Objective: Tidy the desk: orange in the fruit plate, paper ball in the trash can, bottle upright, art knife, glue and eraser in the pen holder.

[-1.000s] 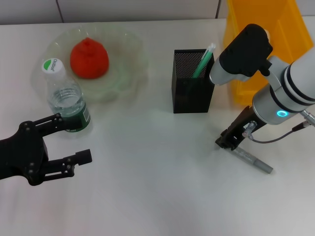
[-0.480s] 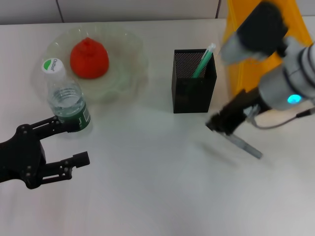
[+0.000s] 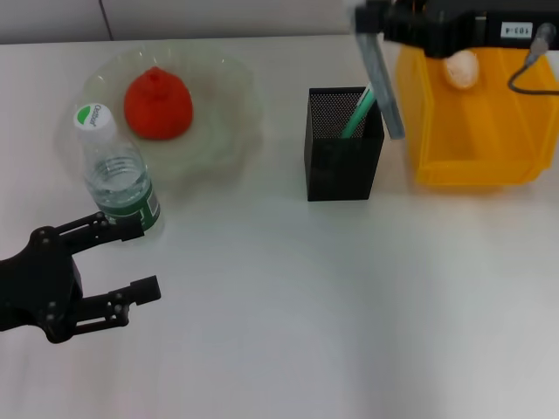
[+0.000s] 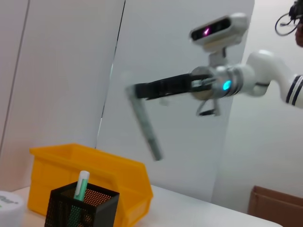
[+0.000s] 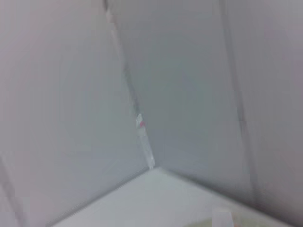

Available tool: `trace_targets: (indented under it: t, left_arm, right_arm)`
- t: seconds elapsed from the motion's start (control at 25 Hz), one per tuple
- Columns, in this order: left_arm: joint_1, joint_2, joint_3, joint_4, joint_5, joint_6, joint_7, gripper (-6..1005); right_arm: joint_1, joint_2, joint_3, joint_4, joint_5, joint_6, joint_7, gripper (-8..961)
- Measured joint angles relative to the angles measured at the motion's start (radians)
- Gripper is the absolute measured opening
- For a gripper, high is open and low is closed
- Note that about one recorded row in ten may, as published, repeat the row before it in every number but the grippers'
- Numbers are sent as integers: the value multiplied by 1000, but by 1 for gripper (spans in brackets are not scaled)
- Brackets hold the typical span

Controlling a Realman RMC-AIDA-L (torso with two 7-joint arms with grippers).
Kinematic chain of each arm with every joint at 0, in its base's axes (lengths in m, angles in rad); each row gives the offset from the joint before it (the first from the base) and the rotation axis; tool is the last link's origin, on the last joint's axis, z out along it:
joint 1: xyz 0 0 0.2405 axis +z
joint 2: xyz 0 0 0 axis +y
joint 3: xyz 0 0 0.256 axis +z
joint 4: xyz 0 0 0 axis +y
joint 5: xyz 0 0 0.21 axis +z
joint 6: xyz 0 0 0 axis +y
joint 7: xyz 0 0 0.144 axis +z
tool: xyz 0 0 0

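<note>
White tabletop (image 3: 288, 297) fills the head view, with a pale wall behind it at the upper edge. At the upper middle of that view a grey art knife (image 3: 383, 83) hangs tilted in the air, its upper end pinched in the right gripper (image 3: 371, 19), whose fingers are closed on it at the top edge of the frame. The knife's lower end is over the right rim of the pen holder (image 3: 342, 144), a black mesh cup standing upright in the middle of the frame with a green-and-white pen (image 3: 361, 106) leaning inside it. In the left wrist view the same knife (image 4: 144, 124) slants down from the dark gripper (image 4: 137, 90), clearly above the holder (image 4: 84, 208) and not touching it. Just right of the holder in the head view stands the yellow trash can (image 3: 476, 118), with a pale crumpled paper ball (image 3: 461, 68) lying inside. At the upper left the orange (image 3: 158, 104) sits in the fruit plate (image 3: 223, 131). Just below and left of the plate the bottle (image 3: 118, 172) stands upright, cap on. At the lower left the left gripper (image 3: 113, 262) hovers over the table with its black fingers spread apart, one finger near the bottle's base, holding nothing.
</note>
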Motion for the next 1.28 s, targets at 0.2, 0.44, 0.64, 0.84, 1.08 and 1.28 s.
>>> trace_targets:
  t: [0.2, 0.44, 0.64, 0.84, 1.08, 1.28]
  left_arm:
    - [0, -1, 0, 0, -1, 9, 0, 801]
    - [0, -2, -1, -2, -1, 9, 1, 801]
    - [0, -3, -1, -4, -2, 9, 1, 801]
    - [3, -4, -1, -3, -2, 13, 1, 801]
    - [5, 2, -4, 1, -1, 39, 0, 801]
    - [6, 24, -4, 18, -1, 73, -34, 801]
  right_arm:
    - [40, -1, 2, 286, 132, 156, -219, 124]
    - [113, -1, 3, 482, 159, 246, -321, 123]
    - [133, -3, 4, 520, 157, 257, -321, 173]
    - [98, -16, 20, 466, 157, 157, -296, 341]
    - [-8, -64, 72, 358, 152, -230, -369, 549]
    - [-106, -53, 101, 368, 139, -507, -540, 626]
